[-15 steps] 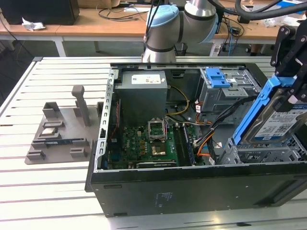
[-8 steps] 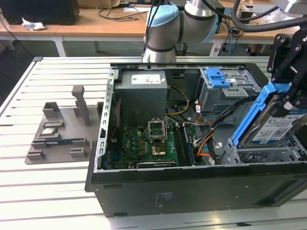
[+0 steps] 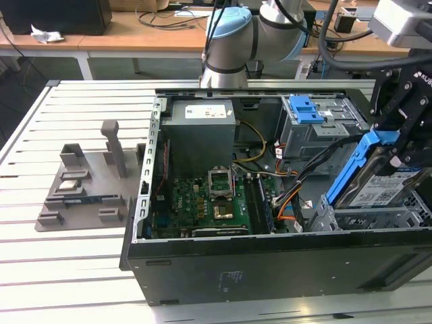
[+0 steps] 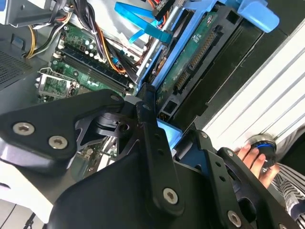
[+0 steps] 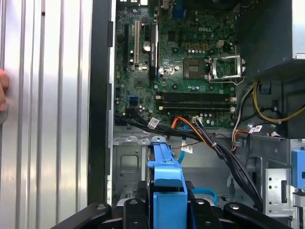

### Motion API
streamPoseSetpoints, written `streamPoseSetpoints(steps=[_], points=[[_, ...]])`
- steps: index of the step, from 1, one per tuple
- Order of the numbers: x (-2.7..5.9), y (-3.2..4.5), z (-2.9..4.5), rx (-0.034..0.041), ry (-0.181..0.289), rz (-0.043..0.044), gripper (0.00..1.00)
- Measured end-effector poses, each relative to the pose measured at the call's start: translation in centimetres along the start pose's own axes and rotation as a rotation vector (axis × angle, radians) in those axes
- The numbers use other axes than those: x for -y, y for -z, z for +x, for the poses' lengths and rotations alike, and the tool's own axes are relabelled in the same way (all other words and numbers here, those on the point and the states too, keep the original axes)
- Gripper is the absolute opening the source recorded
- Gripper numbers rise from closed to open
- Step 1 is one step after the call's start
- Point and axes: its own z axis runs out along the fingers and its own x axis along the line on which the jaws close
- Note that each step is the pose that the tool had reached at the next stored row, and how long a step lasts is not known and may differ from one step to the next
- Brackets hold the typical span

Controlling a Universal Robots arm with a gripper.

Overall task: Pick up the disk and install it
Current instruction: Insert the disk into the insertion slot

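Now your gripper (image 3: 398,158) has its jaws clamped on the disk (image 3: 378,182), tilted, apparently to slide into the bay (image 3: 378,217).

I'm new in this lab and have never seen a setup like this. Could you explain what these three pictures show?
It is one robot arm working on an open computer case that lies on a slatted white table. The exterior view comes from a camera off the arm. Both wrist views come from cameras riding on the arm, looking past its black hand into the case. The hand grips the disk, a silver drive in blue rails, tilted over the case's corner at the exterior view's right. Inside lie a green motherboard and cables. A grey holder sits on the table beside the case.
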Motion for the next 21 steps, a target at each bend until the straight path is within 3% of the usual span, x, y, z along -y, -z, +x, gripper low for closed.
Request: streamPoseSetpoints(steps=[6,11,13,20,21], points=[[0.05,-0.93,0.02,-0.0001,0.000,0.0000,0.36],[0.05,-0.95,0.02,0.0000,0.000,0.0000,0.36],[0.05,-0.96,0.02,0.0000,0.000,-0.0001,0.44],[0.05,-0.98,0.02,-0.0001,0.000,0.0000,0.44],[0.05,-0.99,0.02,-0.0001,0.000,0.0000,0.18]])
